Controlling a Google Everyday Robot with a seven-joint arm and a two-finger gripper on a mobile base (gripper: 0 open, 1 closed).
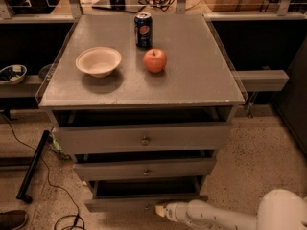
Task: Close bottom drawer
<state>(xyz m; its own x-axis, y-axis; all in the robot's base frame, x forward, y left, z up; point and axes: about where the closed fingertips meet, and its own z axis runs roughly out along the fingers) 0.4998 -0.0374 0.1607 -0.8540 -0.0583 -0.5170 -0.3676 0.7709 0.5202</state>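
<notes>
Drawer first: the bottom drawer [120, 204] sits at 6 o'clock of the cabinet [192, 85], pulled out past the two drawers above it, with its dark box open behind the shallow grey front panel. I judge it stiff and rigid, a board box on runners. Nothing shows inside it, so it is probably light. It should slide straight if pushed square, but pushed off-centre it may rack and bind. No grasp is needed: a flat push on the front panel, close to its tiny knob [146, 206], is the place. My gripper [160, 211] lies low at 6 o'clock of the view, the arm reaching in from 4 o'clock. Its tip is just beside the front panel, at 4 o'clock of the knob. Whether it touches the panel I cannot tell, but its jaws are together. It holds nothing I can see.
</notes>
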